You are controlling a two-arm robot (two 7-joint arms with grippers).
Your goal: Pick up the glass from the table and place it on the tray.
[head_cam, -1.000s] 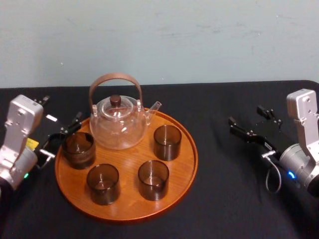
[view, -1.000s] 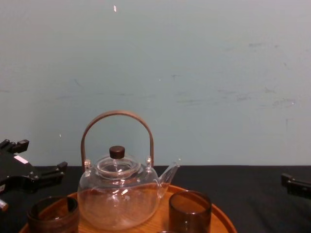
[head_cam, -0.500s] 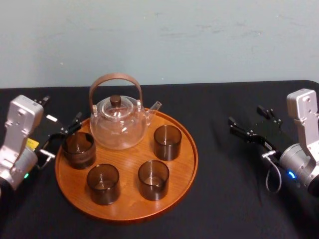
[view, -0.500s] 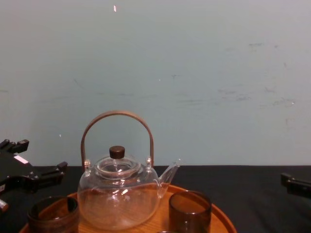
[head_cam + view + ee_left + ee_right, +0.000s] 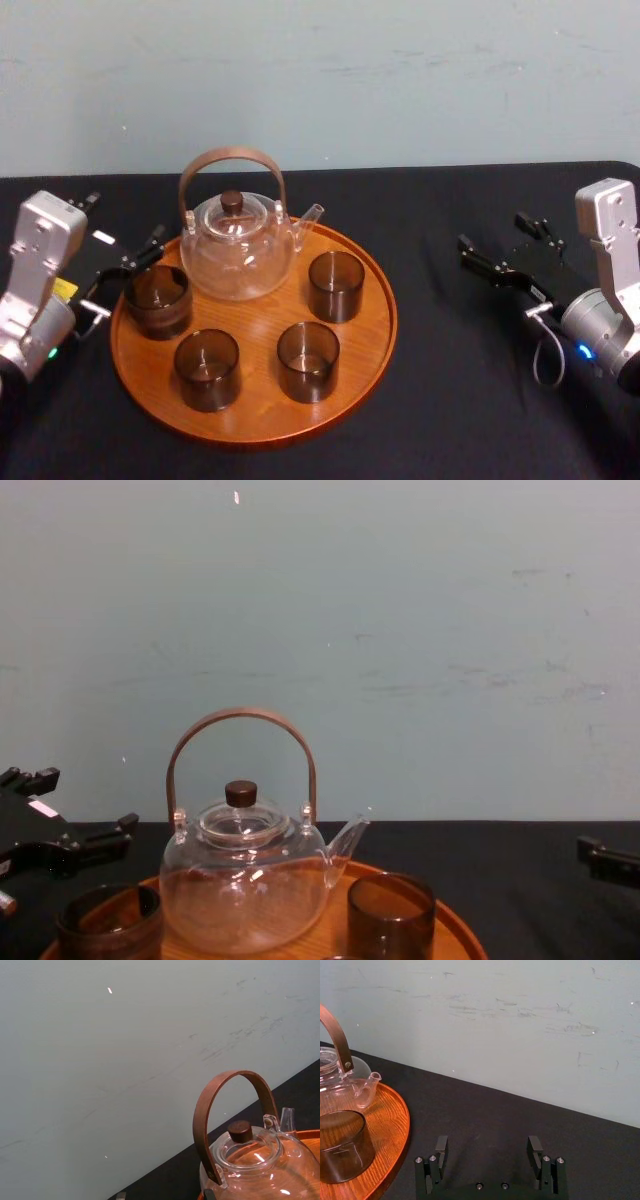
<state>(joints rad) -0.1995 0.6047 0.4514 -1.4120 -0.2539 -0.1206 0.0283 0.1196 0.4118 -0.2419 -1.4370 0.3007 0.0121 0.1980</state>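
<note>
Set against the frames from a moment ago, we find nothing moved: both arms, the glasses and the teapot sit where they sat. The left end effector (image 5: 122, 282) hovers at the tray's (image 5: 386, 322) left rim with its fingers spread wide, gripping nothing. The glass (image 5: 157, 299) stands upright on the tray just in front of its fingertips, and we cannot tell whether a finger touches it. In the chest view the same left end effector (image 5: 75, 815) shows above and beside that glass (image 5: 110, 922). Farther out from it stand the clear teapot (image 5: 237, 252) and three more dark glasses (image 5: 308, 361), all on the tray. The right end effector (image 5: 492, 231) hangs over the black desk (image 5: 470, 405), well clear of the tray. In its wrist view the right end effector (image 5: 487, 1147) has both fingers parallel and far apart, with bare cloth between them.
</note>
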